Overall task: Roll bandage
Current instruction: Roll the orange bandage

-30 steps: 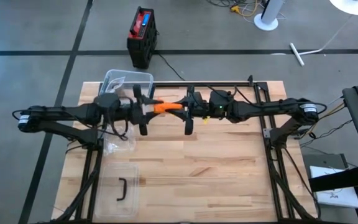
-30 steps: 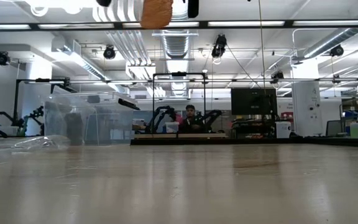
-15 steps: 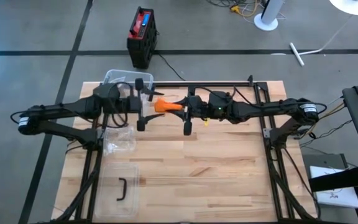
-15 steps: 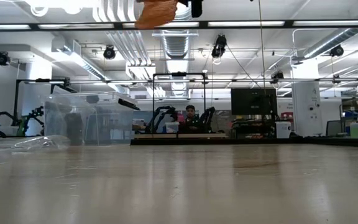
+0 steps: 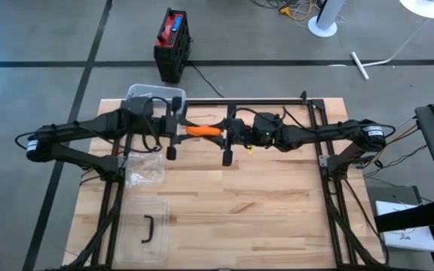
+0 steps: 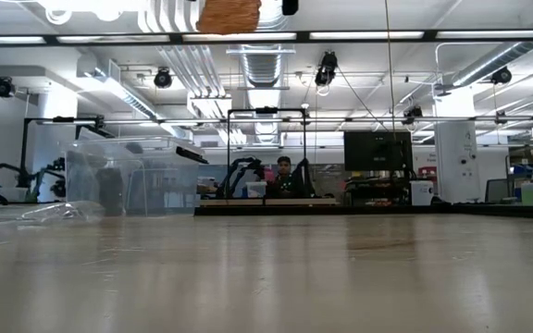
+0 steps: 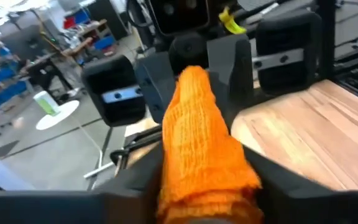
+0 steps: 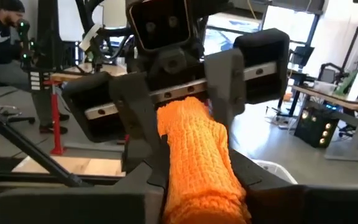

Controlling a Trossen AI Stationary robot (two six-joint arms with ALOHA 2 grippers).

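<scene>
An orange bandage (image 5: 202,131), rolled into a thick stick, hangs level high above the middle of the table, between both arms. My left gripper (image 5: 178,129) is still closing on its left end and my right gripper (image 5: 228,134) is shut on its right end. The two grippers face each other. The low view shows only the roll's underside (image 6: 229,13) at the top edge. Each wrist view looks along the roll (image 7: 197,124) (image 8: 194,143) to the other gripper. My left gripper is closing its two fingers around the bandage's left end (image 7: 179,183). The fingers lie level, come from the table's left and run along the roll. The roll is lifted clear. My right gripper pinches the bandage's right end (image 8: 194,186) between its two fingers, level, from the table's right, along the roll. The roll stretches straight toward the left gripper, clear of the table.
A clear plastic box (image 5: 154,101) stands at the far left of the table, with a crumpled clear bag (image 5: 143,170) nearer and a clear lid with a dark handle (image 5: 146,229) at the near left. A person (image 6: 285,176) sits beyond the table.
My left gripper opened and let go of the bandage's left end, rolled its wrist, and is now closing on that end again. The freed end sagged and flared while loose and now lies level. My right gripper kept its hold in place and rolled slightly.
</scene>
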